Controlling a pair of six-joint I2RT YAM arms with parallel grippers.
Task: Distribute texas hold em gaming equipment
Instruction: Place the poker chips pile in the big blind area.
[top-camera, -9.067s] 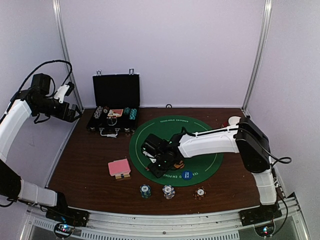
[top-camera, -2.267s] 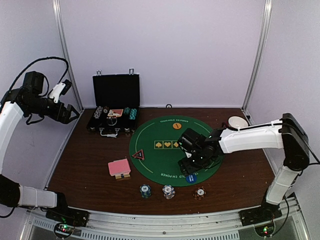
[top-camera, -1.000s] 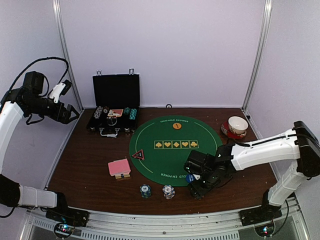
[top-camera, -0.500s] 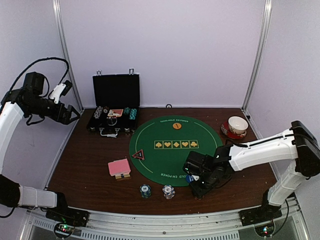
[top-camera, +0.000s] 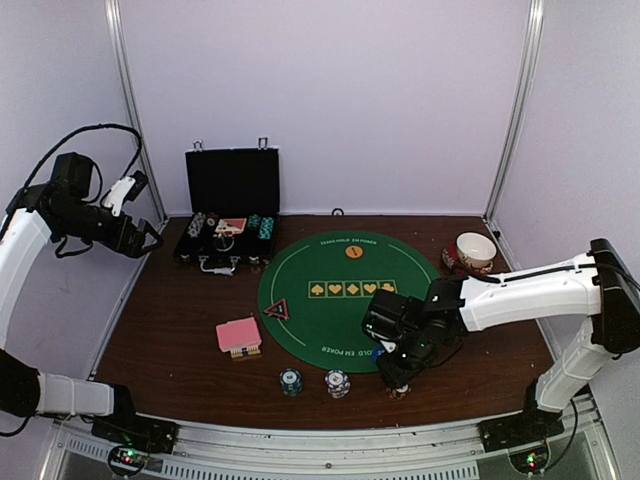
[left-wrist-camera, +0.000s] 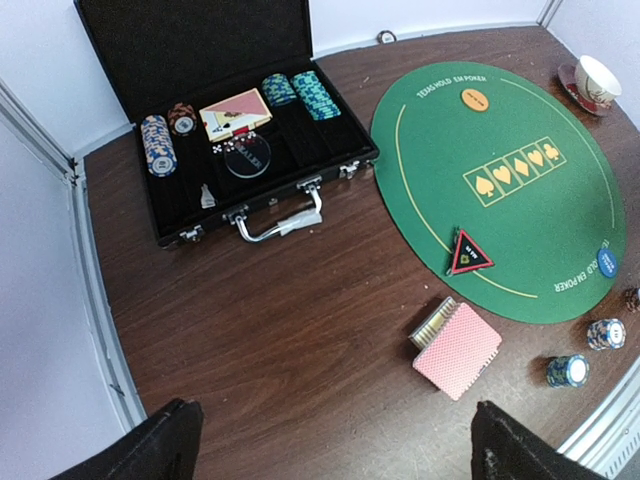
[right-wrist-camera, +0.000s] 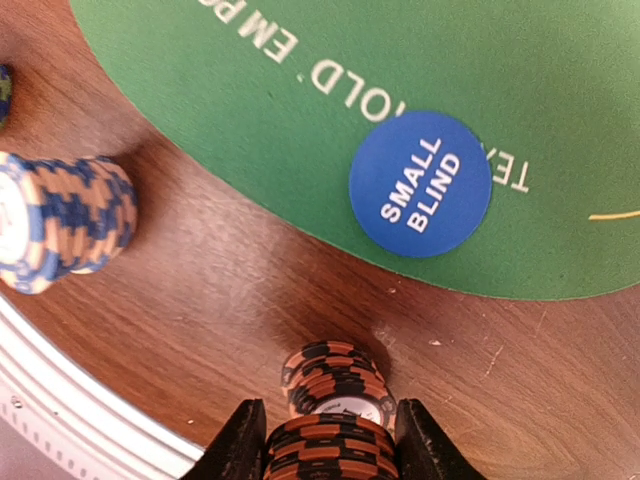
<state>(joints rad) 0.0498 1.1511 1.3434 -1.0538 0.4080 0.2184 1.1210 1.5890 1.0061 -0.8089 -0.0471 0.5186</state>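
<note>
My right gripper is shut on several orange-and-black poker chips, held just above the rest of that stack on the wood. The blue SMALL BLIND disc lies on the mat's edge beyond. A blue-white stack stands to the left. From above, the right gripper covers most of that stack; teal and blue-white stacks stand beside it. The pink-backed cards, red-edged triangle and orange disc lie apart. My left gripper hangs open, high at the left.
The round green mat fills the table's middle. An open black case with more chips and cards sits at the back left. A red-and-white bowl stands at the right. The metal front rail runs close to the right gripper.
The right gripper's jaws have closed on the upper orange-and-black chips, and the arm has moved toward the front edge. The left arm has drifted slightly.
</note>
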